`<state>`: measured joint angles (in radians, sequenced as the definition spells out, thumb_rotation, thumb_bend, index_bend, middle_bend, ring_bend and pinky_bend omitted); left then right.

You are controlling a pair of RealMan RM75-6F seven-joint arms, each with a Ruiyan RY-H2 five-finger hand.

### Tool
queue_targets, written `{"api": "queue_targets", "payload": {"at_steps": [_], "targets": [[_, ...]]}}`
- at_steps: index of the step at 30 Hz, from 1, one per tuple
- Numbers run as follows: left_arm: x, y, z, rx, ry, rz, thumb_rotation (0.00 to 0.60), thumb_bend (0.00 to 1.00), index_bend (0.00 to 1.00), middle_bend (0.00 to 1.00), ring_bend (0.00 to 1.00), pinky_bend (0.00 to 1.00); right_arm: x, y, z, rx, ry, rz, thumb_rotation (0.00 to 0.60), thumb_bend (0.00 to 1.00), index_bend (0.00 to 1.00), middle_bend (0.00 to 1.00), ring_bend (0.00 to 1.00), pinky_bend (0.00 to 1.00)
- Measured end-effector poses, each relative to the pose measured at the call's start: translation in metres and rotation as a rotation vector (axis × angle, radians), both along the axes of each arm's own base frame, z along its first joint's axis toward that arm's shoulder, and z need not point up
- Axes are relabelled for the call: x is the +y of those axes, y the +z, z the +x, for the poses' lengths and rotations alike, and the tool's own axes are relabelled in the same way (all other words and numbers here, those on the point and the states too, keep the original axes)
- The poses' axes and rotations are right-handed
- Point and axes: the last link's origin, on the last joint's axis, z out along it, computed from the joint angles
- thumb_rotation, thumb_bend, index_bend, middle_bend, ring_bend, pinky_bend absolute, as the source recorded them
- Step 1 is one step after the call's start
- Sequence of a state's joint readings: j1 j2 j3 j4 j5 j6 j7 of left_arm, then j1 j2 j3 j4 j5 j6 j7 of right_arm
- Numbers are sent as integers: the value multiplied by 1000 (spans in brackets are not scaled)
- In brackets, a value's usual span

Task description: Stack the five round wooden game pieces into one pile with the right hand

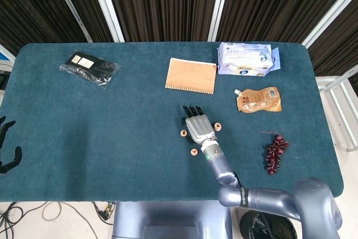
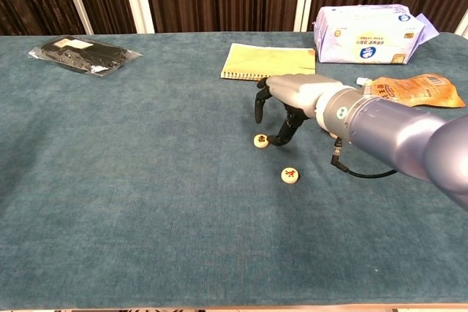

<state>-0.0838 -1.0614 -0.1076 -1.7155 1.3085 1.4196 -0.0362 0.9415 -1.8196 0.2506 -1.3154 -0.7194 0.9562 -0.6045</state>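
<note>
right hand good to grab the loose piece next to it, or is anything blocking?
Likely yes. The right hand hangs right over the farther loose piece, fingers spread around it, with bare cloth beside it. The nearer loose piece lies apart.

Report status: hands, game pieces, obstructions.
Right hand empty, fingers spread above the farther-left round wooden game piece. Left hand idle at table edge. Second loose piece close by; partial stack waiting. Nothing obstructing.
</note>
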Motion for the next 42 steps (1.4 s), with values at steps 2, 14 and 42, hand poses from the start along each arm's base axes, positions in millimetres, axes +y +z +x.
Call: {"api": "queue_targets", "payload": {"at_steps": [2, 14, 42], "targets": [[0, 0, 0, 2, -1, -1, 600, 485, 141, 0, 0, 0, -1, -3, -1, -2, -6, 4, 600, 416, 393, 0, 0, 0], [0, -1, 0, 5, -2, -2, 600, 485, 141, 0, 0, 0, -2, -15, -3, -22, -30, 13, 600, 417, 452, 0, 0, 0], [0, -1, 0, 7, -1, -1, 600, 485, 142, 0, 0, 0, -1, -21, -6, -30, -49, 28, 600, 417, 513, 0, 0, 0]]}}
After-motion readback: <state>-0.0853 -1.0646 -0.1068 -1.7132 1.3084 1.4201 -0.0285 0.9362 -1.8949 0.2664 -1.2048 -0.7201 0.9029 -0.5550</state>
